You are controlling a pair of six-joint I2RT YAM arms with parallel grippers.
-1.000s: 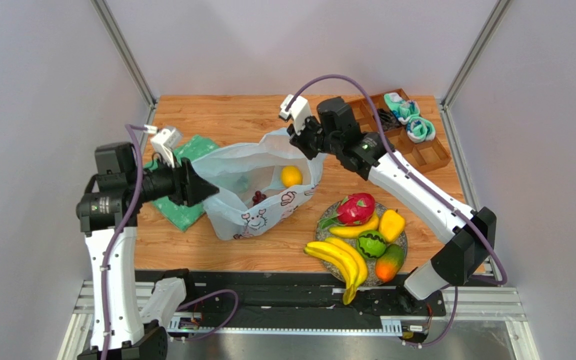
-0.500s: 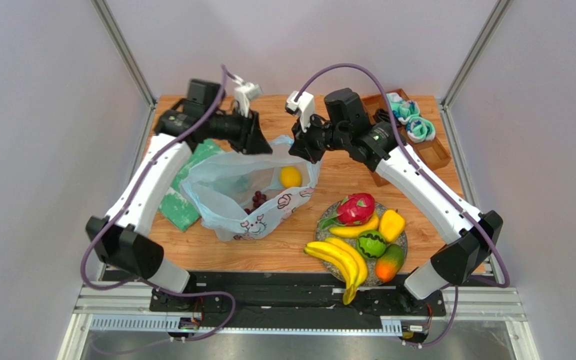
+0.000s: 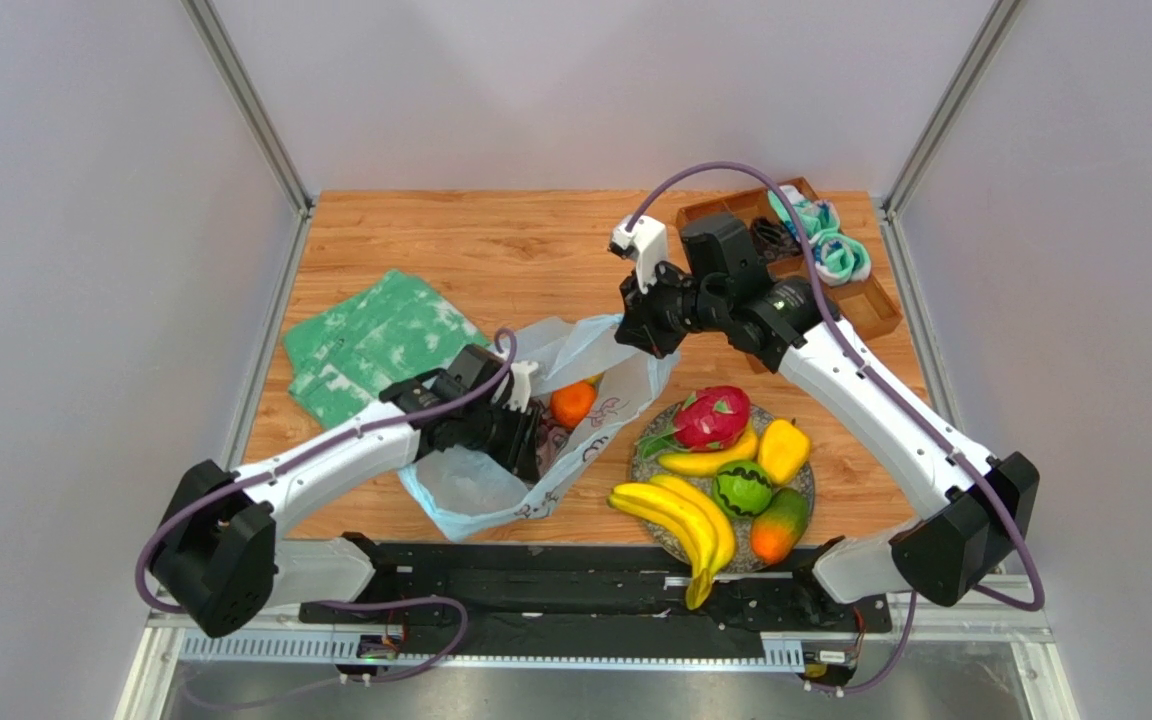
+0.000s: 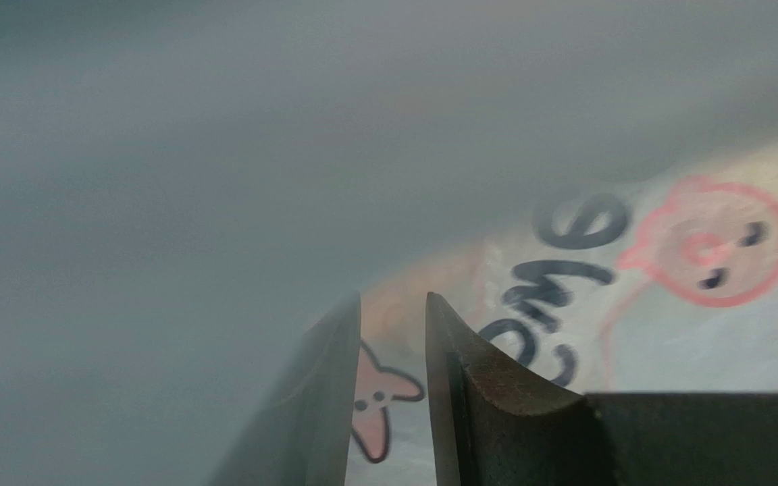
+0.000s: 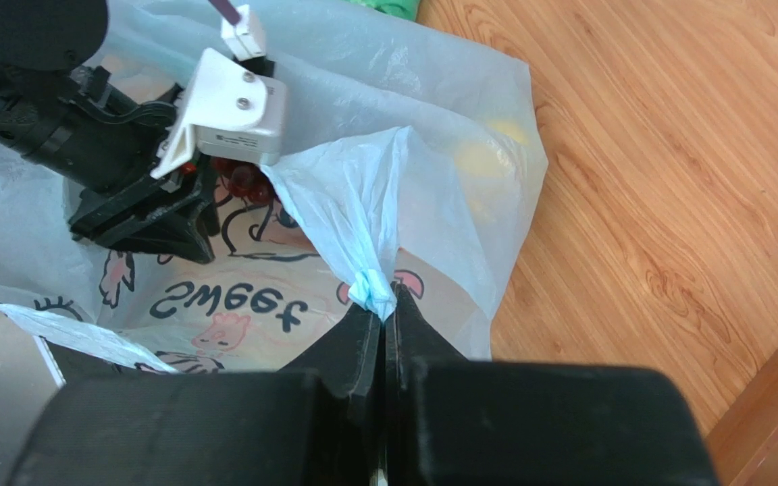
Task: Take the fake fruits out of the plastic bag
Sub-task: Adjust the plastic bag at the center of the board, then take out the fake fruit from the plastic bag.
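The pale-blue plastic bag [image 3: 591, 345] lies open at the table's middle. My right gripper [image 3: 639, 324] [image 5: 387, 304] is shut on its twisted handle and holds it up. My left gripper [image 3: 534, 447] [image 4: 393, 314] is inside the bag, its jaws a narrow gap apart with only the bag's printed wall [image 4: 687, 334] showing between them. An orange [image 3: 573, 402] and dark grapes [image 5: 241, 180] lie in the bag beside the left gripper. On the plate [image 3: 811, 483] to the right rest a dragon fruit [image 3: 711, 417], bananas [image 3: 680, 518], a mango [image 3: 781, 524], and yellow and green pieces.
A green patterned cloth [image 3: 372, 342] lies left of the bag. A wooden box [image 3: 856, 308] with rolled socks [image 3: 826, 248] stands at the back right. Bare wooden tabletop [image 5: 657, 172] runs behind and right of the bag.
My left arm swung from the back of the table to the front and reached into the bag, its jaws narrowing. The bag shifted forward, and the right gripper moved slightly right, still holding the handle.
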